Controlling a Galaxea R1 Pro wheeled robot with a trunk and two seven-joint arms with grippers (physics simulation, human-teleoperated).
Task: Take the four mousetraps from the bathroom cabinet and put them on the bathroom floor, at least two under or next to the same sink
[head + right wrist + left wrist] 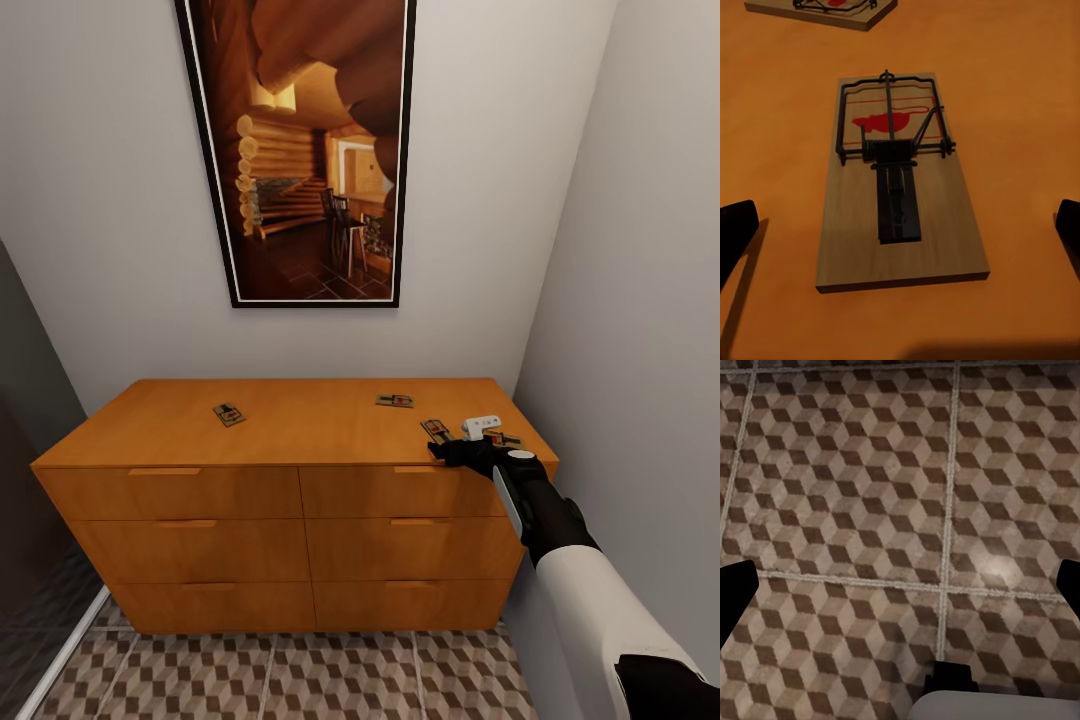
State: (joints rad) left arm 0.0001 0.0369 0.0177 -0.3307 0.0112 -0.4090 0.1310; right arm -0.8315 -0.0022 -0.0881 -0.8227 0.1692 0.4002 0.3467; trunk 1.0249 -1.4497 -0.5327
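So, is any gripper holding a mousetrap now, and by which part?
No. The right gripper is open around a mousetrap lying on the cabinet; the left gripper is open above the floor.

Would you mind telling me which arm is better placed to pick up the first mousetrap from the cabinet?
The right. Its open gripper hovers over a mousetrap on the cabinet top, the trap lying between its fingertips. The left gripper faces the tiled floor.
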